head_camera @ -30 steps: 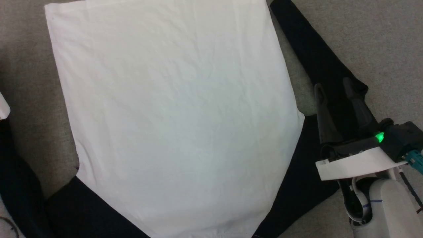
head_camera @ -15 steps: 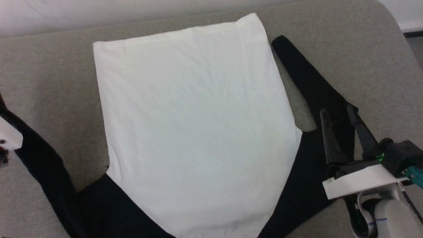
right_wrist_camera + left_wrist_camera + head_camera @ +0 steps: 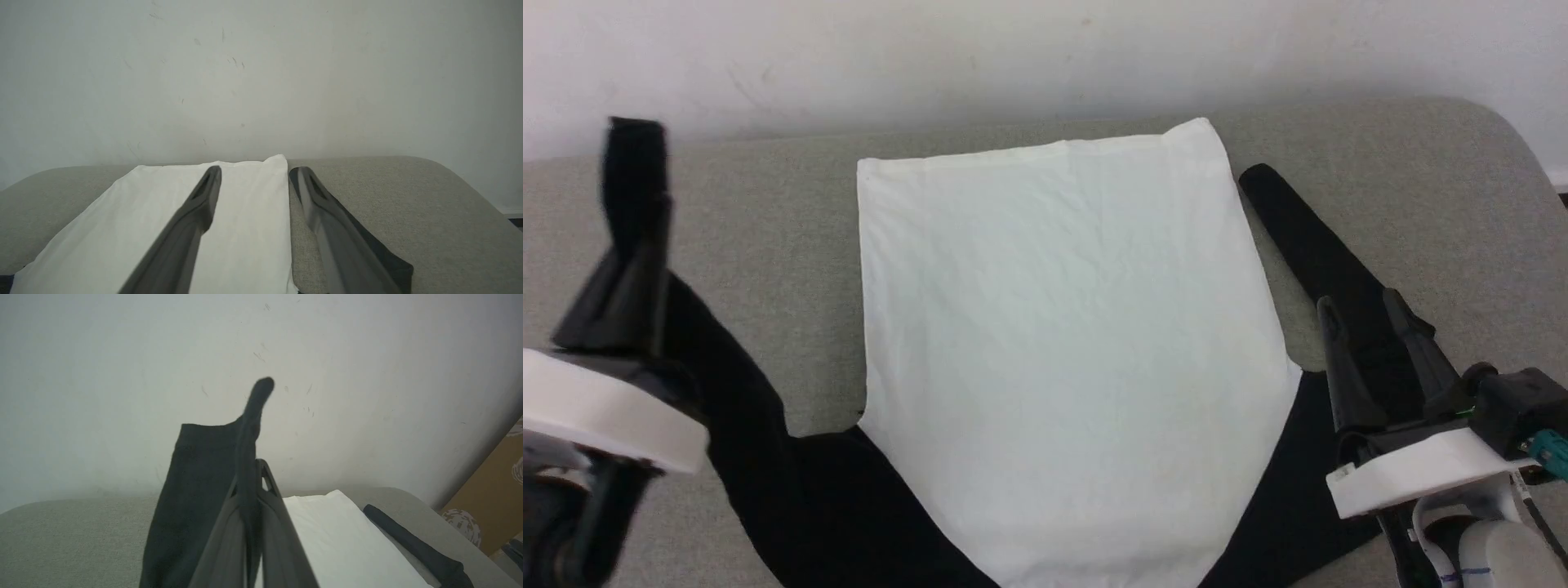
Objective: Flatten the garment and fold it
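The garment point(image 3: 1062, 327) lies with its white body spread flat on the grey padded surface point(image 3: 1421, 188), hem toward the wall. Its right black sleeve point(image 3: 1298, 233) rests straight beside the body. My right gripper point(image 3: 1360, 304) is open just above that sleeve, nothing between its fingers; its wrist view shows the open right gripper point(image 3: 256, 170) over the white body's edge point(image 3: 245, 228). The left black sleeve point(image 3: 727, 392) rises off the surface into my left gripper point(image 3: 633, 245), which is shut on it, the cuff point(image 3: 633, 151) sticking up above. The pinched sleeve point(image 3: 192, 490) drapes left of the fingers point(image 3: 245, 465).
A pale wall point(image 3: 1013, 57) stands right behind the surface. The surface's far right corner point(image 3: 1503, 131) is rounded, with a drop beyond it. A brown cardboard box point(image 3: 490, 490) stands off to the right.
The camera has tilted up and back, bringing the wall into view. My left gripper has come up at the left holding the left sleeve raised. The right gripper stays over the right sleeve.
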{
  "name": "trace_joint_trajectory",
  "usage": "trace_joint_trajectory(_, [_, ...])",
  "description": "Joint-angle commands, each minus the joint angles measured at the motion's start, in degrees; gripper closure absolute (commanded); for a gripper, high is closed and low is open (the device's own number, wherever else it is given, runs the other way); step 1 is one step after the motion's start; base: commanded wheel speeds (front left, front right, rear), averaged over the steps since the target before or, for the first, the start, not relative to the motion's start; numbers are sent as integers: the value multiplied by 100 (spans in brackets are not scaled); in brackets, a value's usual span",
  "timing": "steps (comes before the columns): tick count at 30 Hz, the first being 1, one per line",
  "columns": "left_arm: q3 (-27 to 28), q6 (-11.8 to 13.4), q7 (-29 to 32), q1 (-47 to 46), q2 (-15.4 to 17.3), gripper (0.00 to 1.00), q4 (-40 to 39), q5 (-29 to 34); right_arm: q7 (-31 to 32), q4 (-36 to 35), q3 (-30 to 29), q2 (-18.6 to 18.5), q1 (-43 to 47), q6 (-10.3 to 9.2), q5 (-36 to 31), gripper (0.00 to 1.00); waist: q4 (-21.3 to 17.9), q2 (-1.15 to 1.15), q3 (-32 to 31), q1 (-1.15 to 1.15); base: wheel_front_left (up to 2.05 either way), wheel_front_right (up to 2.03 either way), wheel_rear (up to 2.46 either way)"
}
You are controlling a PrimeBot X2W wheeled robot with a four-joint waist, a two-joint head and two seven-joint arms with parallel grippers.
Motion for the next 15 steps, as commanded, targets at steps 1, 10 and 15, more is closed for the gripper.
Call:
trace_joint_trajectory(1, [-305,25,76,81,-118,100,-248,74,39,-48,4,6,71,-11,-21,0,92,0,-119,1,0,0,0])
trace_joint_trajectory(10, [-2341,-182,138,-274,-1103,100,23,517,108,-99,85,6,84,-11,31,0,-6,0,-73,1,0,0,0])
trace_joint_trajectory(15, [-3303,-492,99,-533,-1681,100,1008,705,123,-129,70,6,54,-11,31,0,-77,0,23,1,0,0,0])
